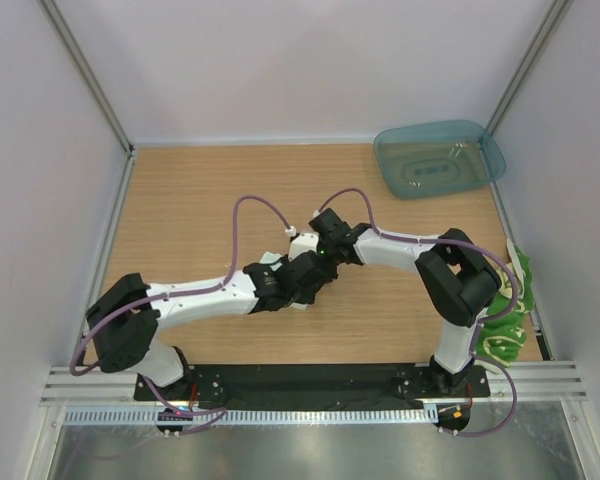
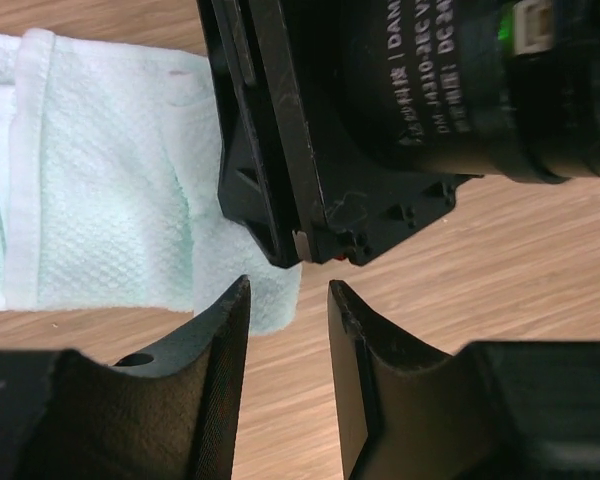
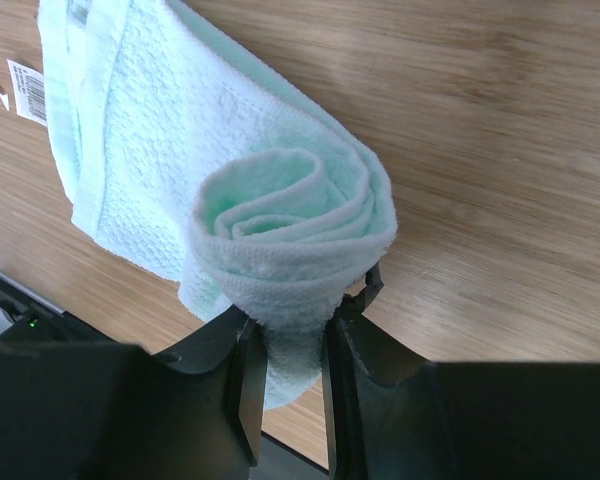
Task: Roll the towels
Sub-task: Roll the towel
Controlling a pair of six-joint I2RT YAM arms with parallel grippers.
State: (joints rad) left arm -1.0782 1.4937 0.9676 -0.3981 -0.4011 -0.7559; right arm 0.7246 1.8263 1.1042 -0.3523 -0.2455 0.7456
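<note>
Pale mint terry, the plain towel (image 3: 280,190) lies midway between the table's (image 1: 180,200) left and right edges, with one end wound into a roll. The right gripper (image 3: 293,328) pinches that rolled end. The left gripper (image 2: 288,290) is spread around nothing, just beside the towel's rolled end. The patterned towel (image 1: 502,330) lies crumpled at the right edge.

towels: 2, one pale mint towel (image 3: 180,150) and one yellow-and-green towel (image 1: 505,322) | tray (image 1: 386,152): 1, teal plastic | robot arms: 2, left arm (image 1: 195,295) and right arm (image 1: 400,246) | grippers: 2, left gripper (image 2: 288,330) and right gripper (image 3: 292,352), two fingers each | barcode label (image 3: 27,88): 1 | purple cables (image 1: 242,215): 2 | table (image 1: 180,200): 1, wooden
</note>
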